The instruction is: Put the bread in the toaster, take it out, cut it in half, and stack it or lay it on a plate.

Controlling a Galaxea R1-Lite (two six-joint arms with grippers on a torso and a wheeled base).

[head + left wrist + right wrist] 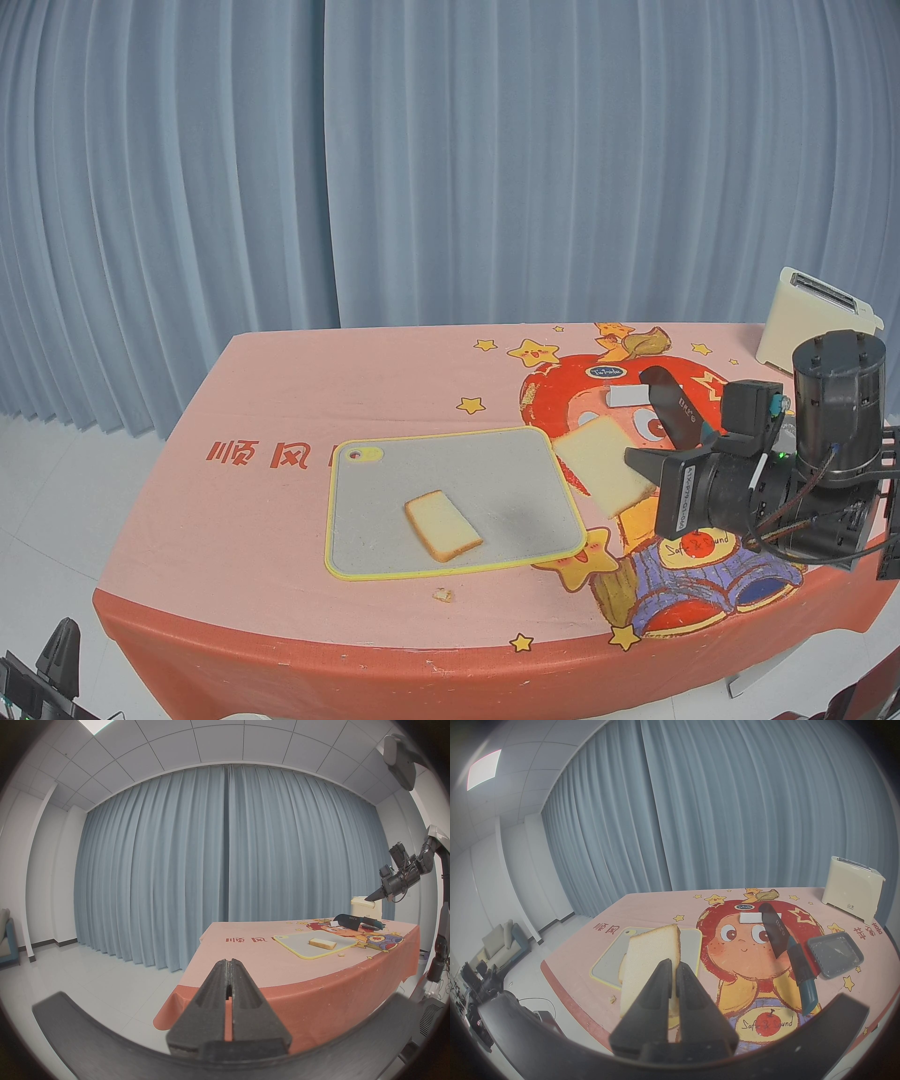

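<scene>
Bread slice (600, 464): gripped by one edge in the right claw (672, 966) and lifted off the tabletop (328, 394); most of it juts out ahead of the fingertips, with its broad face tilted
Right claw: clamped on the slice; it hangs over the tabletop's right half
Left claw (228, 963): fingers pressed together on nothing; it sits low and well away, off the tabletop's left side
Toaster (816, 314): beyond the right claw and off to its right, well apart from it, at the far corner; the slot is on top and faces up
Key relation: if the slice is bound for the toaster, it looks to need turning edge-down with its plane in line with the long slot; the right arm is by far the nearer
Plate (835, 953): ahead and to the right of the claw, nearer than the toaster
Knife (785, 938): lying on the tabletop between the claw and the toaster, blade pointing away
Smaller piece (442, 525): flat on the cutting board (375, 544), to the left of the claw
</scene>
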